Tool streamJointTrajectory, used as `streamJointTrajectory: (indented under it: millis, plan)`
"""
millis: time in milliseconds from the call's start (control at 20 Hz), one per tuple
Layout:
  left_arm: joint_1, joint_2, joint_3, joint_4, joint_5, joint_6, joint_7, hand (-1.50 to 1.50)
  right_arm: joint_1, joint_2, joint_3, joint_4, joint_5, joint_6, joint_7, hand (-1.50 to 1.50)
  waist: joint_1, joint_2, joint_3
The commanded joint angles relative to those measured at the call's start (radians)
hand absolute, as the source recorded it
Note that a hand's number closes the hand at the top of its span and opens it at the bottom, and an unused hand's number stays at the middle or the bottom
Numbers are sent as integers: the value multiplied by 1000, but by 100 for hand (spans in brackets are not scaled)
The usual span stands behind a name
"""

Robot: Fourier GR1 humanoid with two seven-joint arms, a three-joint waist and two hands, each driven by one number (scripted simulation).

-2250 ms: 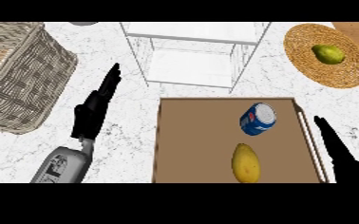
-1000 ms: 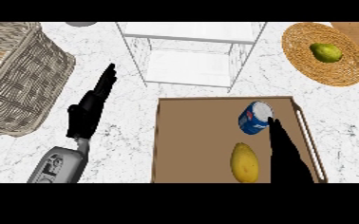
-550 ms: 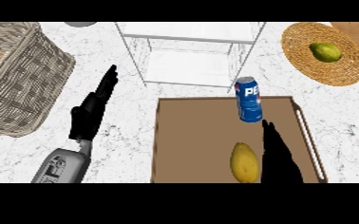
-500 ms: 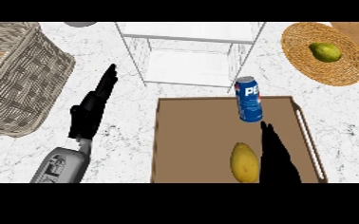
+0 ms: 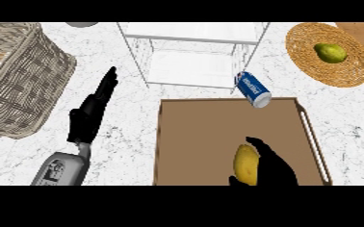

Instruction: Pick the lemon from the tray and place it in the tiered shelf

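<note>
Your lemon (image 5: 245, 165), a smooth yellow oval, lies near the front edge of the flat brown tray (image 5: 192, 139). Your right hand (image 5: 274, 169) curls its fingers (image 5: 257, 143) round it from the right side. A blue can (image 5: 253, 89) lies tilted across the tray's back edge, touching the white wire tiered shelf (image 5: 190, 53). Your left hand (image 5: 91, 113) rests with straight fingers on the marbled counter (image 5: 128, 139), beside a wicker basket (image 5: 28, 77). At the back right corner, a woven mat (image 5: 328, 53) carries a green fruit (image 5: 331, 52).

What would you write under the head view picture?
Right hand curls beside the lemon on the tray.
</note>
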Motion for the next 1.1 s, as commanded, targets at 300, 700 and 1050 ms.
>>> streamJointTrajectory:
  millis: [300,700,1050]
  plan:
    - [-72,-28,51,97,-26,-29,-26,0,-41,72,28,19,132,124,89,150,-5,1,0]
    - [-23,-49,3,3,-49,-32,10,0,-292,128,318,200,135,16,205,150,52,7,-2]
    - [-64,-59,-7,10,-45,-47,29,0,-465,130,374,233,53,-149,156,150,88,9,0]
